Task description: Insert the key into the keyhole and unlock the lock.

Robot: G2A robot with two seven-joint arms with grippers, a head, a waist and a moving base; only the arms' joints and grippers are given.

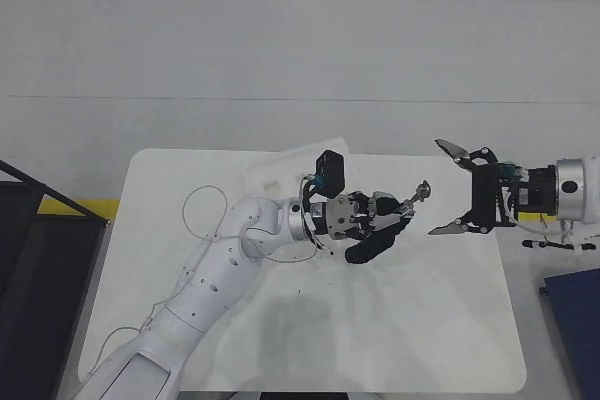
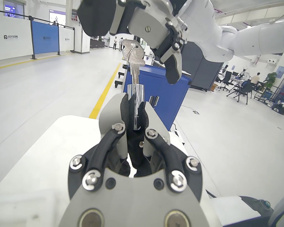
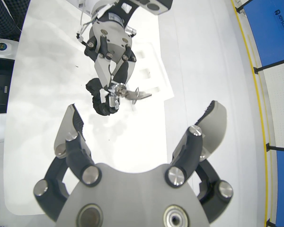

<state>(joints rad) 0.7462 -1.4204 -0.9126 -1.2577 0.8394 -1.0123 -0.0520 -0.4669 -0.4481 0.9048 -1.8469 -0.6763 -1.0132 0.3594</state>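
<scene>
Above the middle of the white surface (image 1: pixel 450 330) the left gripper (image 2: pixel 134 103) has its fingers (image 2: pixel 125 112) pinched tight on the lock (image 2: pixel 136 90), a short chrome cylinder whose end pokes out past the black pads. The lock's black cable (image 3: pixel 98 100) curls off to one side of those fingers in a loop; I cannot tell whether it touches the surface. The key (image 2: pixel 134 60) sits blade-first in the open end of the cylinder, and its flat head sticks straight out, away from the left fingers, with a thin ring (image 3: pixel 136 90) hanging at the head. Facing it from the other side of the surface is the right gripper (image 1: pixel 442 188), its fingers (image 3: pixel 75 121) spread wide with nothing in them. The key's head points into that wide gap. It lies near the two fingertips but touches neither of them, and in the right wrist view it is just short of the tips rather than between the pads. A flat white tray (image 1: pixel 290 170) lies on the surface at its far edge, behind the left arm and well apart from the lock.
</scene>
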